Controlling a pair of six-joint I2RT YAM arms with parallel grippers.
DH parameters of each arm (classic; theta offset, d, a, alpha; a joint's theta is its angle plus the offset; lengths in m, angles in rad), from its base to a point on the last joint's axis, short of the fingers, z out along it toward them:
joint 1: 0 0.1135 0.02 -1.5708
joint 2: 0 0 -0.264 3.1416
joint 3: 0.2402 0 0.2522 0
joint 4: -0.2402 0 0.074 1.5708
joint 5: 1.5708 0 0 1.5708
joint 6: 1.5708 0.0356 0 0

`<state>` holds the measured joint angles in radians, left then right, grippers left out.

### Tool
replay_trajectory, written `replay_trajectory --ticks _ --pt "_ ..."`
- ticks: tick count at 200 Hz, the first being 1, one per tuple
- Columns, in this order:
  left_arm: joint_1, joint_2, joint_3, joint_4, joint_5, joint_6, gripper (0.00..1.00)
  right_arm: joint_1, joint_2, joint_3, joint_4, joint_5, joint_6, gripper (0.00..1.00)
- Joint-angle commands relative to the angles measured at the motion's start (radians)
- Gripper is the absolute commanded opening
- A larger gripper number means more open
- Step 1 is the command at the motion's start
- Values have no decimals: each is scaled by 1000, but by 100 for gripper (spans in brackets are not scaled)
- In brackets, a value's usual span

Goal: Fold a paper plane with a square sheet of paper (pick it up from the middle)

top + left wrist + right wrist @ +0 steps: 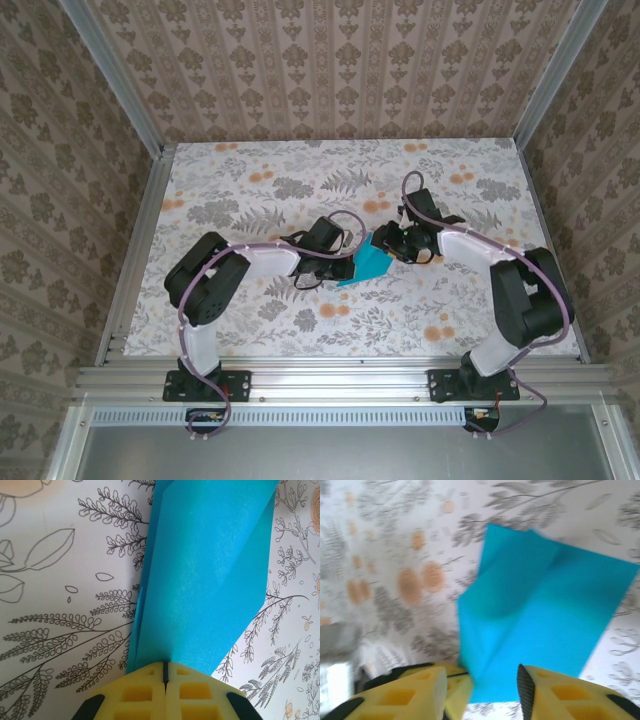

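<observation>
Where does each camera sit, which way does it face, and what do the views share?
Top external: above, behind the arms, facing down at the table; both arms show.
Left wrist: from that wrist, along the shut left end effector pinching the paper.
Right wrist: from that wrist, down past the open right end effector.
Shared: all show the paper.

No lettering, label, brand name or number can be read anywhere in these views. The folded teal-blue paper (210, 580) is plain, and the table cover (250, 190) and the wallpaper (330, 70) carry printed floral patterns alone.
</observation>
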<state>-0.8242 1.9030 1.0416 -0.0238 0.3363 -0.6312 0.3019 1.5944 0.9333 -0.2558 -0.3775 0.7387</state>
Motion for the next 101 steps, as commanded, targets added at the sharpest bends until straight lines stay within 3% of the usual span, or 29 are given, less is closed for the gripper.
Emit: replay_trajectory --ticks 1,33,101 --pt "-4 57 -4 -103 -36 27 0 6 0 -55 137 -127 -20 34" --pt "-5 61 2 -111 -39 27 0 31 77 -77 232 -210 6 15" --pt "-6 61 8 -123 -43 24 0 56 214 -73 270 -261 6 5"
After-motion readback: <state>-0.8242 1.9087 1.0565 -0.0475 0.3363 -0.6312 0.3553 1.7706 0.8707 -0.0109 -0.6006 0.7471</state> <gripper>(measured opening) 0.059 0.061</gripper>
